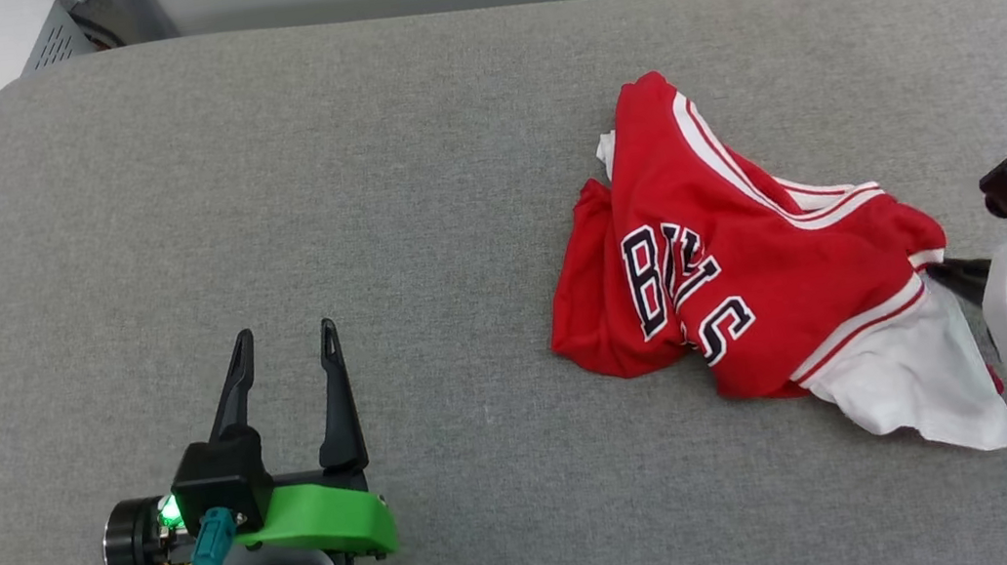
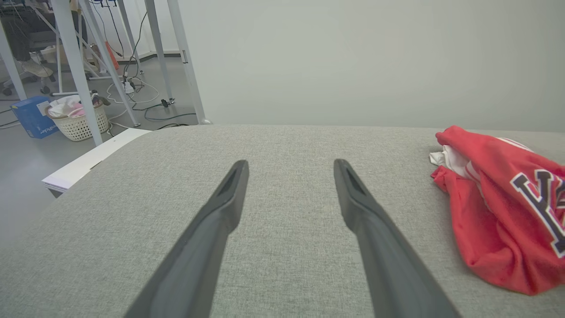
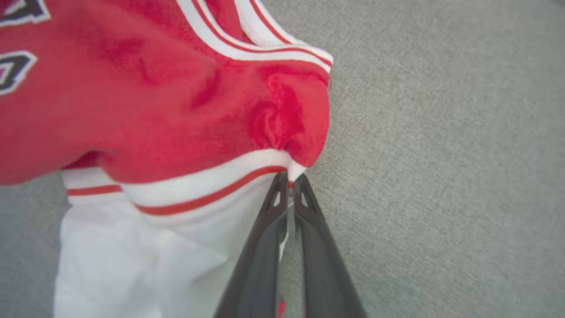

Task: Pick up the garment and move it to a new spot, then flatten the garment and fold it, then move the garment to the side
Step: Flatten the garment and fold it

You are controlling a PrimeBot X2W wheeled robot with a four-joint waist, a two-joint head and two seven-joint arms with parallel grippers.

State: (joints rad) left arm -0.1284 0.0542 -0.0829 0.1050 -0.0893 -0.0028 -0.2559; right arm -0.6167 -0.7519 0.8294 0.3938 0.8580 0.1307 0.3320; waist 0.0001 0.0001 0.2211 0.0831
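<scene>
The soft, crumpled red garment [image 1: 741, 288] lies bunched on the right of the grey woven tabletop [image 1: 353, 195]. The right end effector [image 3: 289, 181] clenches its striped trim [image 3: 212, 196]. The left end effector [image 1: 287, 338] hangs released, well apart.

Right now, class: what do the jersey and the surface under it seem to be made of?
The jersey: soft matte knit fabric, perhaps polyester; it crumples and drapes. The surface: grey woven upholstery cloth, seemingly padded; visible weave, rounded corner.
</scene>
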